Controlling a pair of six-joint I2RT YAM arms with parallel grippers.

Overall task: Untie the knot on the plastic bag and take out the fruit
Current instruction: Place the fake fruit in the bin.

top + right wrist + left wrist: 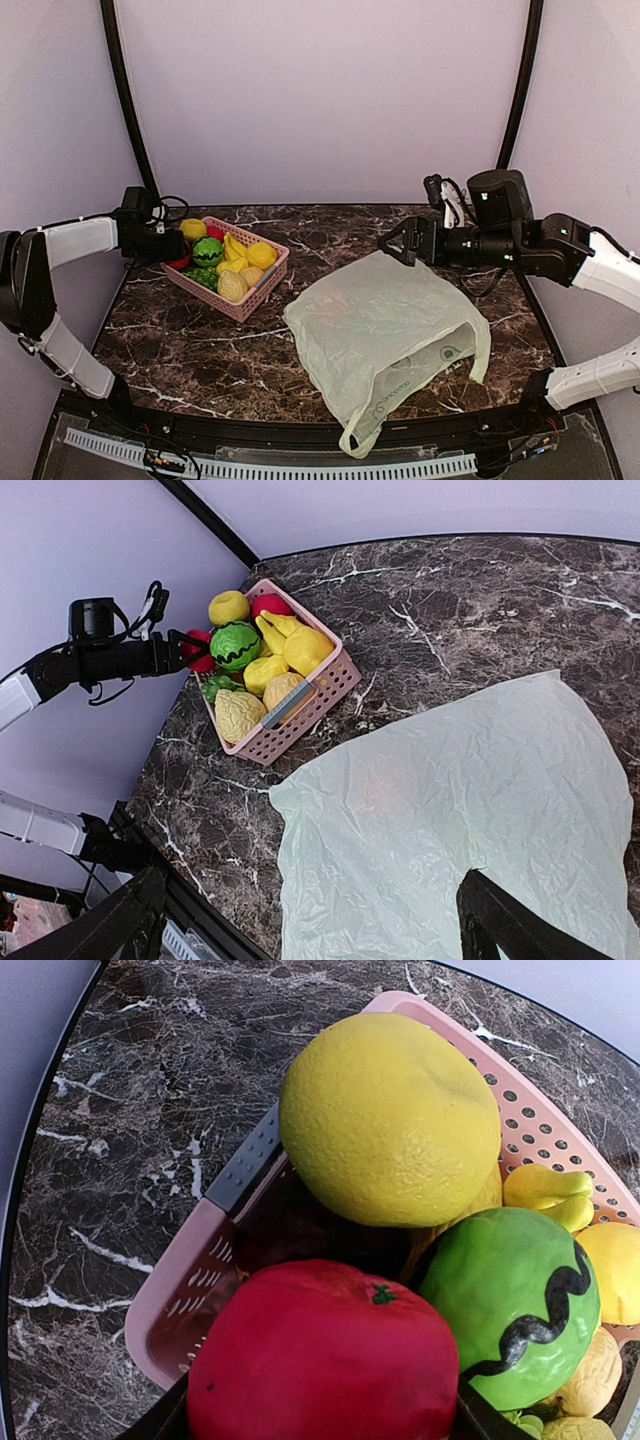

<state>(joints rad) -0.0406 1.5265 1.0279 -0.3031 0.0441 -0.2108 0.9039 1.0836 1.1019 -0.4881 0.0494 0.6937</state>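
Left gripper (pixel 320 1422) stands part-way open and is clamped on a red fruit (pixel 325 1355), a finger on each side, at the left corner of the basket (pixel 560 1130) — just beside a yellow-green fruit (pixel 390 1120) and a striped green melon (pixel 505 1305) that lie in it with bananas (pixel 545 1188). Right gripper (pixel 395 244) hovers over the far edge of the bag (pixel 390 330), jaws spread wide with nothing between them. The bag sits puffed up on the table (pixel 200 350), right of the basket; a faint orange patch shows through its film — what it is cannot be told.
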